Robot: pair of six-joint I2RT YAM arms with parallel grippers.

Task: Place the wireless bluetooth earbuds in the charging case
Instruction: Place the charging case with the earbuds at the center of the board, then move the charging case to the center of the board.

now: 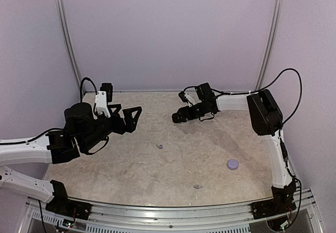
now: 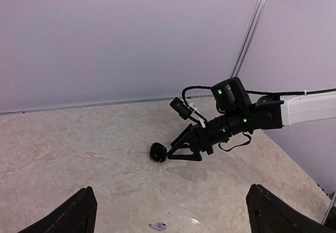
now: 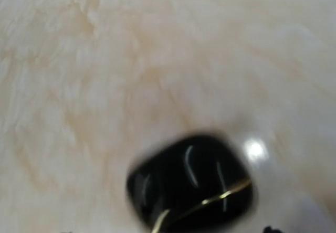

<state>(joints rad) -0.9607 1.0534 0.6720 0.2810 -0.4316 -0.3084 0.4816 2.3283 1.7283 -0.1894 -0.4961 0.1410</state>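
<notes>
pale lavender walls enclose a beige marbled surface (image 1: 131,175). one tiny lavender earbud (image 1: 159,146) lies near its middle, a second small lavender bit (image 1: 198,186) lies nearer the front edge, and a round lavender disc (image 1: 232,164) sits toward the right. a glossy black charging case (image 3: 191,188), rounded with a thin gold seam, rests at the tips of the right claw (image 2: 170,154); that claw is spread most of the way; whether it is moving cannot be told. the left claw (image 1: 131,119) is spread wide, holding nothing.

The beige marbled table (image 1: 131,165) carries a round lavender case (image 1: 232,164). One lavender earbud (image 1: 197,186) lies near this case, a second lavender earbud (image 1: 159,146) farther left of it, and a black case (image 2: 158,152) well behind it.
</notes>
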